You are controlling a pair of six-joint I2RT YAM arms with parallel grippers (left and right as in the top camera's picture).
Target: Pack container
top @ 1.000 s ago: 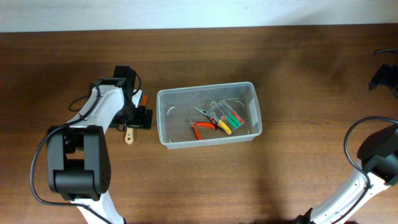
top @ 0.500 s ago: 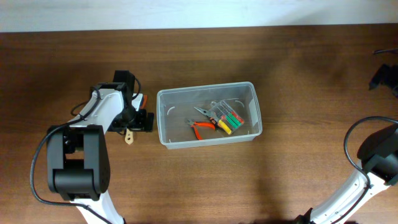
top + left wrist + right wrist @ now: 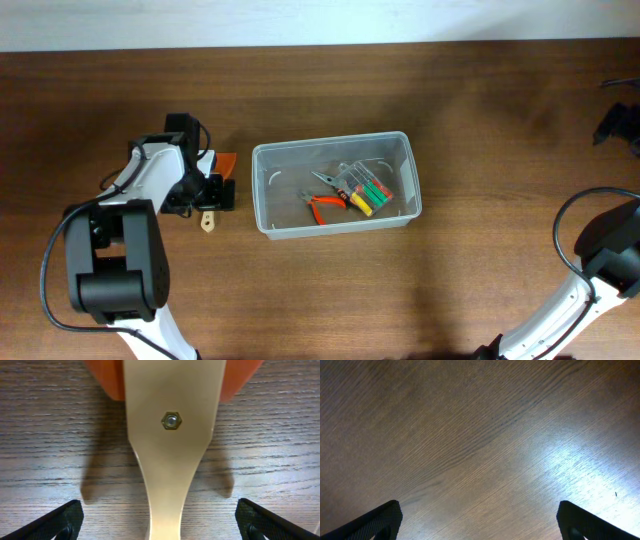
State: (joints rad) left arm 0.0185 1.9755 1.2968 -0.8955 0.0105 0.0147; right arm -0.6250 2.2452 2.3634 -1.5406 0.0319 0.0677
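Clear rectangular plastic container [image 3: 262, 190] lies just right of the left pincer [image 3: 215, 192], which gapes wide astride a tan-handled orange scraper [image 3: 172, 435], its length running top-to-bottom; the right pincer [image 3: 480, 522], equally wide, is far off.

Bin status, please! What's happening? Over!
Left jaws open over scraper, beside bin. Right jaws open, empty. Bin holds pliers, screwdrivers. Nothing in the way.

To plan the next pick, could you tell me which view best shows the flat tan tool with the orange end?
The left wrist view: the flat tan tool fills it, hex nut visible. Overhead, the left arm hides all but its ends. The right wrist view shows only wooden table.
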